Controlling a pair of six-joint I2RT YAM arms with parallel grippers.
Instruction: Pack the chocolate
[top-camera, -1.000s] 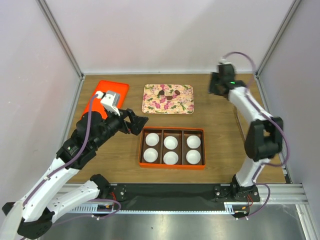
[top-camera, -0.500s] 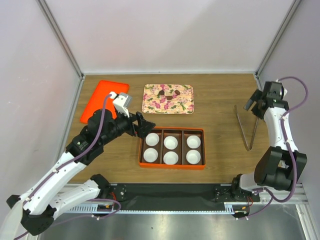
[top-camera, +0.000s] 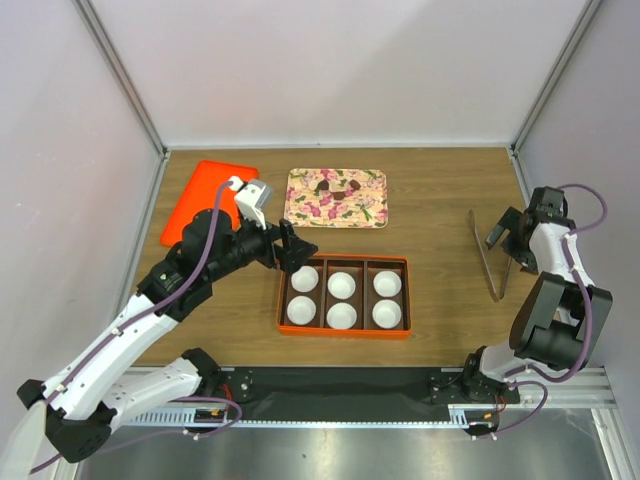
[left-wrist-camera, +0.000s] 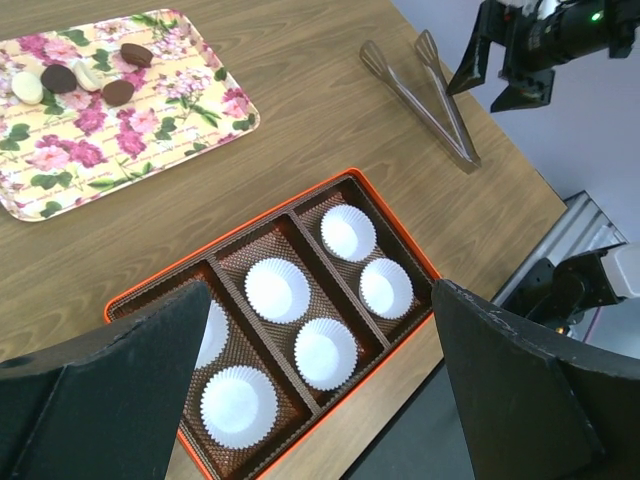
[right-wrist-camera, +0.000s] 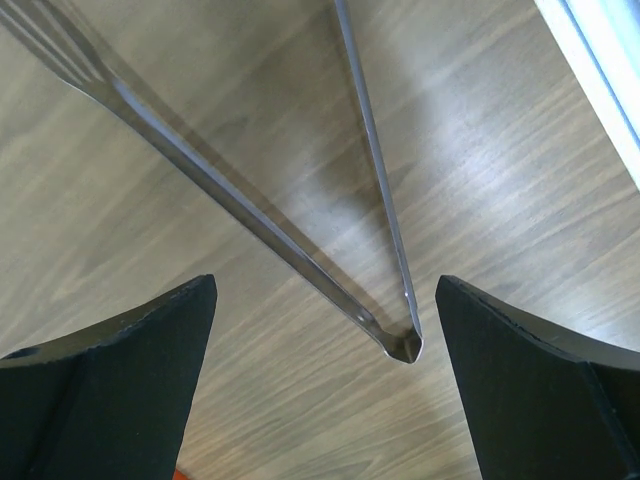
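Several small dark chocolate (top-camera: 335, 186) (left-wrist-camera: 118, 91) lumps lie on a floral tray (top-camera: 365, 205) (left-wrist-camera: 150, 150) at the back middle, with a couple of pale pieces beside them. In front of the tray stands an orange box (top-camera: 345, 260) (left-wrist-camera: 403, 236) holding white paper cups (top-camera: 342, 286) (left-wrist-camera: 277, 289). My left gripper (top-camera: 295, 250) (left-wrist-camera: 320, 330) hangs open and holds nothing above the box's back-left corner. My right gripper (top-camera: 505, 240) (right-wrist-camera: 325, 290) is open low over the hinge end of metal tongs (top-camera: 489, 262) (left-wrist-camera: 425, 90) (right-wrist-camera: 372, 160) lying on the table at the right.
An orange lid (top-camera: 205, 195) lies flat at the back left. White walls close the table on three sides, and the right wall runs close beside the tongs. The right arm's base stands at the near right edge.
The right arm has swung from the back of the table down to the tongs at the right. The left gripper has moved right, to the box's back-left corner.
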